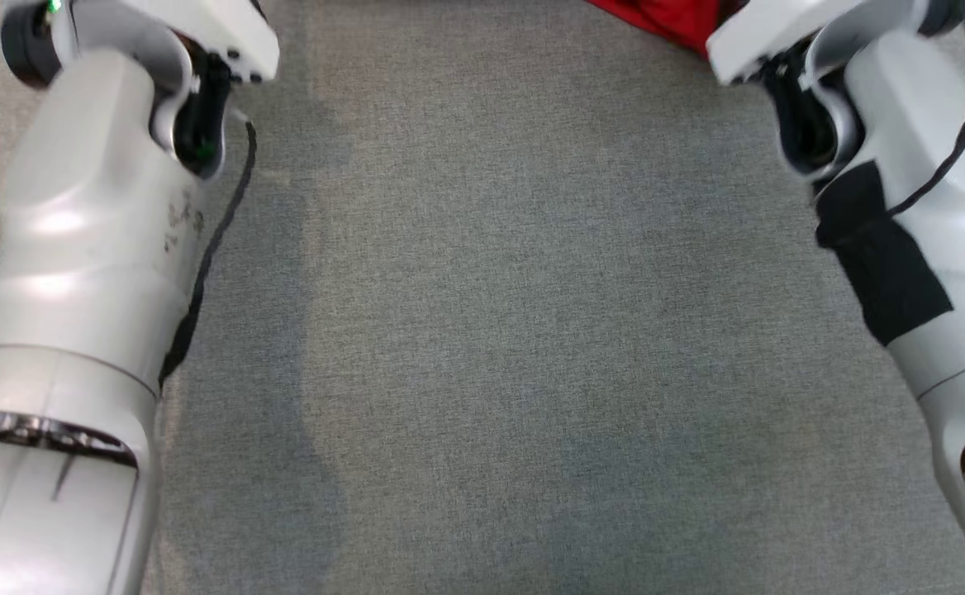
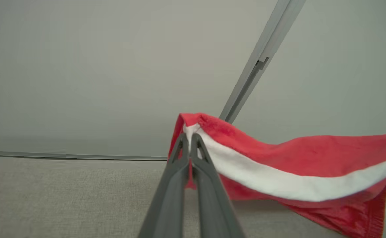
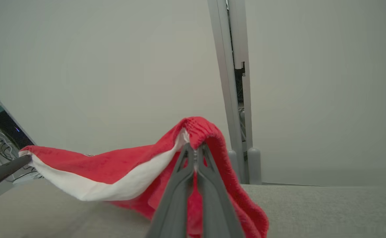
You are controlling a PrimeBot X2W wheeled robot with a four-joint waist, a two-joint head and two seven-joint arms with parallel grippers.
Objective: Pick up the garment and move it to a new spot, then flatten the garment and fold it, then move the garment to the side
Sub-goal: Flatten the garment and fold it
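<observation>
The grey woven surface (image 1: 482, 330) takes up most of your head view, from top to bottom of the frame; your left forearm (image 1: 78, 248) stands pale down the left edge with a black cable (image 1: 210, 248) trailing beside it; your right forearm (image 1: 929, 207) comes down the right edge and carries a black patch (image 1: 883, 256). In both wrist views a plain pale wall (image 2: 80, 66) rises behind the surface; a grey post (image 3: 229, 82) crosses it in the upper middle of the right wrist view.

The garment (image 2: 295, 155), red with a white band, hangs by its top edge between your two grippers; whether its lower hem touches the surface you cannot tell. In the head view a red scrap of it shows at the top edge, right of centre; in the left wrist view it runs from the centre to the right edge; in the right wrist view, from the centre to the left edge.

Your left gripper (image 2: 189, 138) has its fingers pressed together on one upper corner of the garment, at the centre of its own view; your right gripper (image 3: 195, 148) pinches the other corner, with cloth draped over its tips.
</observation>
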